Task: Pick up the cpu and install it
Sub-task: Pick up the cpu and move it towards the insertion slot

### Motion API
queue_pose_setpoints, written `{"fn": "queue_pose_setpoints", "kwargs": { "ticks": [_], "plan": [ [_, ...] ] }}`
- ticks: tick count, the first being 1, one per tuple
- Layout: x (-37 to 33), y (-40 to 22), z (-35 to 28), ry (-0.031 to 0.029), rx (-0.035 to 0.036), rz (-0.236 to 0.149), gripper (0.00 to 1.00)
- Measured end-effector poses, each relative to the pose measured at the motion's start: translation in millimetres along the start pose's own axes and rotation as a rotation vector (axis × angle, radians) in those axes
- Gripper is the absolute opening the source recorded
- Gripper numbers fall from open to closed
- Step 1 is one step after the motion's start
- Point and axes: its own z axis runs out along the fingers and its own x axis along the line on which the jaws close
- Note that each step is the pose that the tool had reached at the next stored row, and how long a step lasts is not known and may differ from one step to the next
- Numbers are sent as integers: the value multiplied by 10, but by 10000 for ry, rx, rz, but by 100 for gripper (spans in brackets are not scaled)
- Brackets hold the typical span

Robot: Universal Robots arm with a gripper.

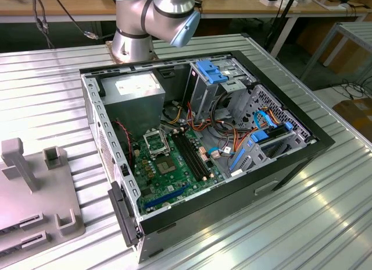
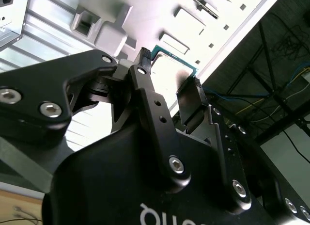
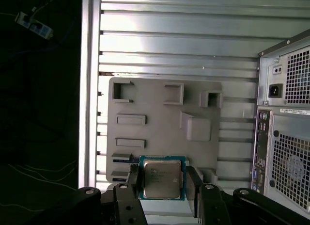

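Observation:
The cpu (image 3: pixel 161 179), a flat square chip with a silver-grey metal face and a green rim, sits between my two black fingers. My gripper (image 3: pixel 162 186) is shut on the cpu, one finger on each opposite edge. It is held well above the grey fixture plate (image 3: pixel 160 104) on the ribbed metal table. In the second wrist view the cpu (image 2: pixel 167 70) shows edge-on between the fingertips (image 2: pixel 142 70) of the gripper (image 2: pixel 167 84). In the exterior view the black-framed socket (image 1: pixel 156 143) lies on the green motherboard (image 1: pixel 168 171) inside the open computer case (image 1: pixel 232 183).
The arm's base (image 1: pixel 136 43) stands behind the case. The grey fixture plate (image 1: pixel 29 194) with raised blocks lies at the exterior view's left. Drive cages and cables (image 1: pixel 256 136) fill the case's right half. The case's rear panel (image 3: pixel 286 137) is beside the plate. The table edge (image 3: pixel 89 89) drops to dark floor.

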Motion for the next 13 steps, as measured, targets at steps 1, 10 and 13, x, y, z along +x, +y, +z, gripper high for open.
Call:
{"fn": "queue_pose_setpoints", "kwargs": {
  "ticks": [1,10,13],
  "plan": [
    [-7,0,0,0,0,0,47],
    [-71,-3,-3,0,-1,0,47],
    [-91,-4,-3,0,-1,-1,47]
  ]
}}
